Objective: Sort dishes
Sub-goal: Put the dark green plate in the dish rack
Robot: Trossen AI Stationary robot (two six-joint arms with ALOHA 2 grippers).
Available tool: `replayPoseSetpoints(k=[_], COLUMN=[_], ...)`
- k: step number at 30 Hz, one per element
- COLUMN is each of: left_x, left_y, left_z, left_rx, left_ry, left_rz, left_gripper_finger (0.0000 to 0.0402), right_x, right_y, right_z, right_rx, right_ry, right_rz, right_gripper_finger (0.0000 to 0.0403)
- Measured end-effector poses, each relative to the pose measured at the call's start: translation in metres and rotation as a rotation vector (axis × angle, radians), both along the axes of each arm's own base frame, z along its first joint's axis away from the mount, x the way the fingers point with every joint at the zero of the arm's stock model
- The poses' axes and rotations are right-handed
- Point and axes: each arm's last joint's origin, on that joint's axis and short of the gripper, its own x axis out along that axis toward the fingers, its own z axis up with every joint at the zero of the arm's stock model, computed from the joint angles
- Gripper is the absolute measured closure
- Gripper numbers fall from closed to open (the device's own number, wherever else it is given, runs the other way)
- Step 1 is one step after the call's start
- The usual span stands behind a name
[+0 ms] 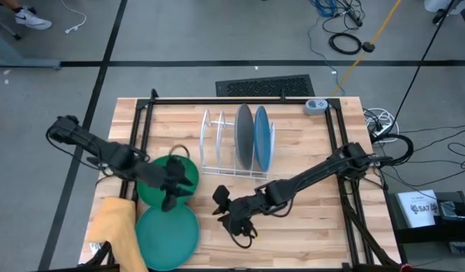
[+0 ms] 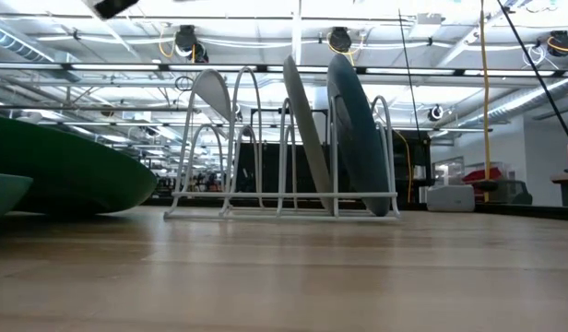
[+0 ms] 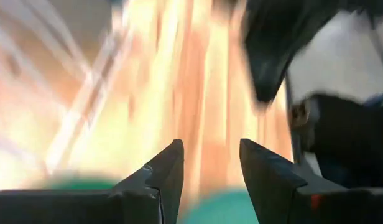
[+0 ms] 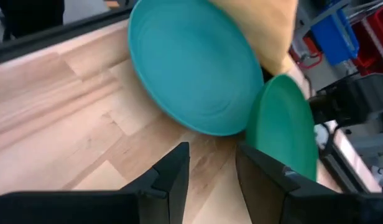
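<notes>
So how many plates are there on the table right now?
4: grey plate and blue plate upright in the rack; green plate under the left hand; teal plate flat beside the yellow cloth.

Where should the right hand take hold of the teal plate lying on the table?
Probably its rim on the side facing the right hand. The teal plate lies flat on the table, so only its raised edge offers a pinch, one finger over and one under. The yellow cloth crowds the far side, and the dark green plate borders another.
</notes>
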Motion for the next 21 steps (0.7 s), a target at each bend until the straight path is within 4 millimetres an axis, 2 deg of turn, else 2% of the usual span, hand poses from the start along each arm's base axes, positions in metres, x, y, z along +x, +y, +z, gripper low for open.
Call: replayPoseSetpoints(k=[5,9,12,17,21], left_x=[0.000,-0.001,-0.004,-0.012,-0.013], left_y=[-0.013,-0.023,-0.031,-0.040,-0.046], left_z=[-0.029,-0.044,-0.052,-0.067,-0.075], left_rx=[-0.054,-0.105,-0.142,-0.093,-0.053], left_ry=[0.287,0.456,0.583,0.771,0.825], left_rz=[0.106,0.137,0.125,0.124,0.114], left_gripper_finger=[0.0244,0.0244,0.0244,0.0244,0.0244], right_x=[-0.011,-0.018,-0.022,-0.022,-0.021], right_y=[-0.006,-0.011,-0.014,-0.018,-0.024], right_z=[0.022,0.033,0.036,0.034,0.033], right_rx=[0.005,0.002,-0.006,-0.017,-0.019], right_ry=[-0.011,-0.003,0.017,0.044,0.060], right_rz=[-0.002,-0.006,-0.010,-0.018,-0.027], right_gripper_finger=[0.0277,0.0277,0.0277,0.0277,0.0277])
